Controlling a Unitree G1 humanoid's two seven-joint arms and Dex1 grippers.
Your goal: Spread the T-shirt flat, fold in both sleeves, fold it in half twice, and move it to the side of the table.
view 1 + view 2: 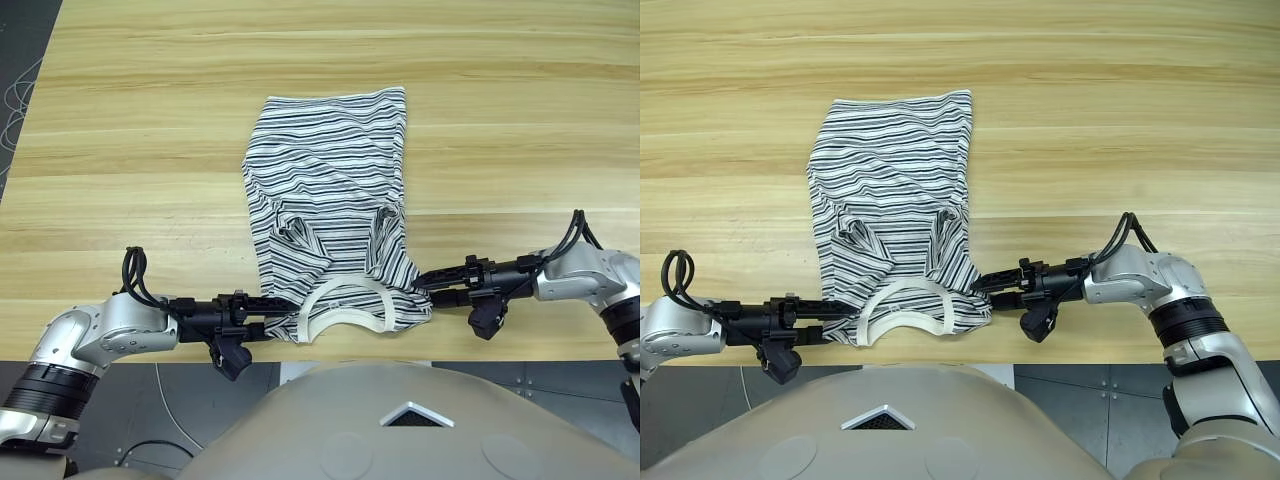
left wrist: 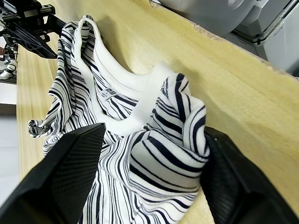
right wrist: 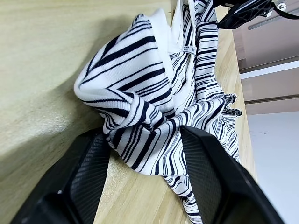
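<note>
A pale wooden table [image 1: 500, 100] with long grain lines spans the scene. Past its left edge lies dark floor [image 1: 22, 40] with thin looped cables [image 1: 14, 100]. Grey floor panels [image 1: 500, 380] show below the near edge.

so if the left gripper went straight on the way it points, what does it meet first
The T-shirt: the left gripper is open at its shoulder, so it would bunch the striped cloth, then the white collar. The right gripper faces it beyond, seemingly in line.
</note>
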